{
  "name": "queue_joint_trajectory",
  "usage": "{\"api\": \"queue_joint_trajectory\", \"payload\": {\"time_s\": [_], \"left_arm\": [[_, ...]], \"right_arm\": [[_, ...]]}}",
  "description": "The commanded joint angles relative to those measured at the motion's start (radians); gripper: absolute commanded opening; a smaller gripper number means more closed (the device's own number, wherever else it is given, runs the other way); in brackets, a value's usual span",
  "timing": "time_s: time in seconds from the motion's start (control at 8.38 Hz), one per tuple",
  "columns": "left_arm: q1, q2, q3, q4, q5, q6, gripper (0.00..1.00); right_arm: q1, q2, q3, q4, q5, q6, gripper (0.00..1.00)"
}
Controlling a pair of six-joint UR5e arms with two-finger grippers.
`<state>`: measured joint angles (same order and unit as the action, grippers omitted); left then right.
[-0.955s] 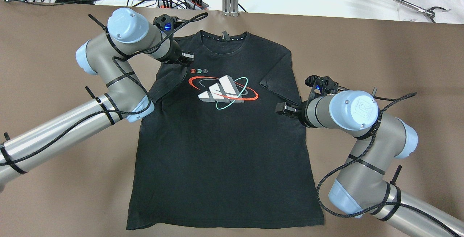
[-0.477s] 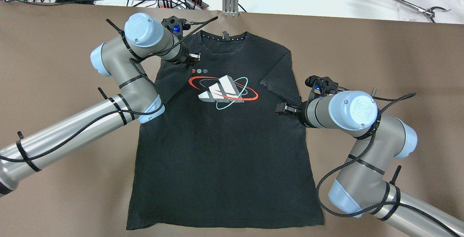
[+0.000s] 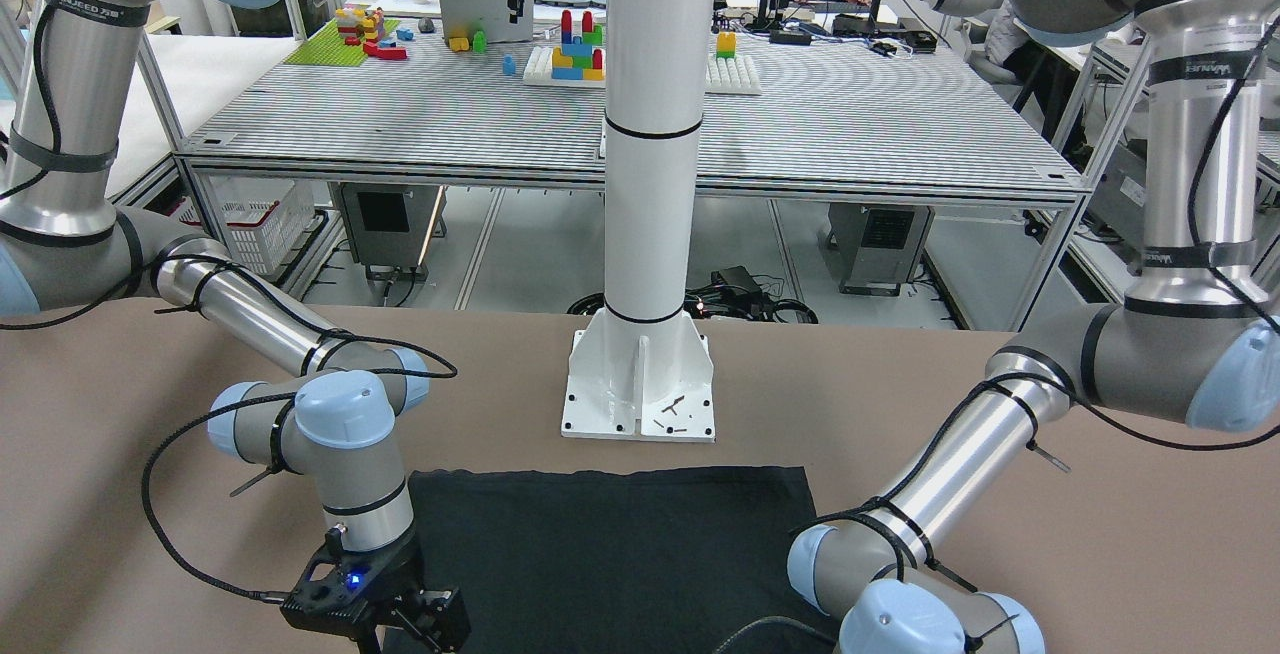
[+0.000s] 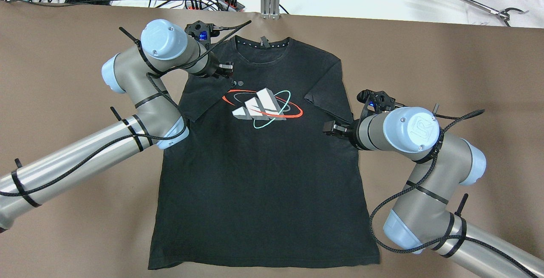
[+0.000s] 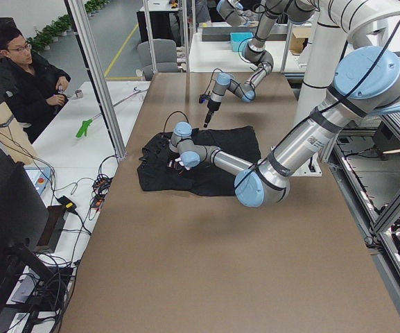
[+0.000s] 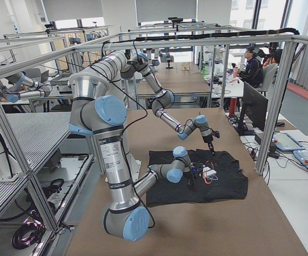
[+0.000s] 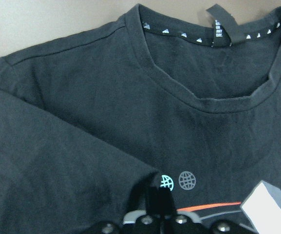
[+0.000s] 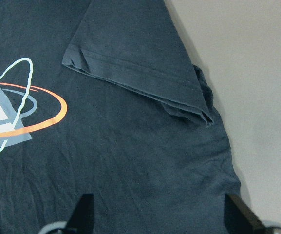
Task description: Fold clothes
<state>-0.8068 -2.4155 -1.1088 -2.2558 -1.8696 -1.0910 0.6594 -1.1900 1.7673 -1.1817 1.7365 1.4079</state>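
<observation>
A black shirt [image 4: 263,176] lies flat, front up, on the brown table [image 4: 425,57], with its collar [image 4: 263,44] at the far edge from the robot and a printed logo [image 4: 261,104] on the chest. Both sleeves are folded inward over the body. The left gripper [image 4: 226,70] is starting to open at the hem of the left sleeve [image 4: 199,97], low over the chest just beside the small round icons above the logo. The right gripper [image 4: 329,128] is released, its fingers [image 8: 85,207] spread wide above the shirt's side, just below the folded right sleeve [image 4: 327,91].
</observation>
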Motion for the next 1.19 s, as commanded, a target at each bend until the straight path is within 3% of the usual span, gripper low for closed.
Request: {"api": "queue_joint_trajectory", "payload": {"time_s": [0.0,0.12,0.36,0.6,0.84,1.07], "left_arm": [[0.027,0.187,-0.269,0.007,0.009,-0.143,0.93],[0.050,0.285,-0.393,0.009,0.017,-0.173,0.93],[0.073,0.503,-0.616,0.010,0.015,-0.213,0.93],[0.090,0.680,-0.776,0.010,0.014,-0.221,0.93],[0.095,0.726,-0.810,0.009,0.015,-0.221,0.93],[0.095,0.727,-0.815,0.009,0.021,-0.219,0.93]], "right_arm": [[-0.001,0.003,0.003,-0.009,-0.003,0.034,0.94],[-0.003,-0.002,0.012,-0.012,-0.014,0.096,0.94],[-0.071,-0.048,0.076,-0.031,-0.140,0.257,0.94],[-0.215,-0.191,0.312,-0.219,-0.242,0.401,0.88],[-0.392,-0.272,0.380,-0.299,-0.334,0.564,0.70],[-0.487,-0.330,0.380,-0.282,-0.359,0.596,0.63]]}}
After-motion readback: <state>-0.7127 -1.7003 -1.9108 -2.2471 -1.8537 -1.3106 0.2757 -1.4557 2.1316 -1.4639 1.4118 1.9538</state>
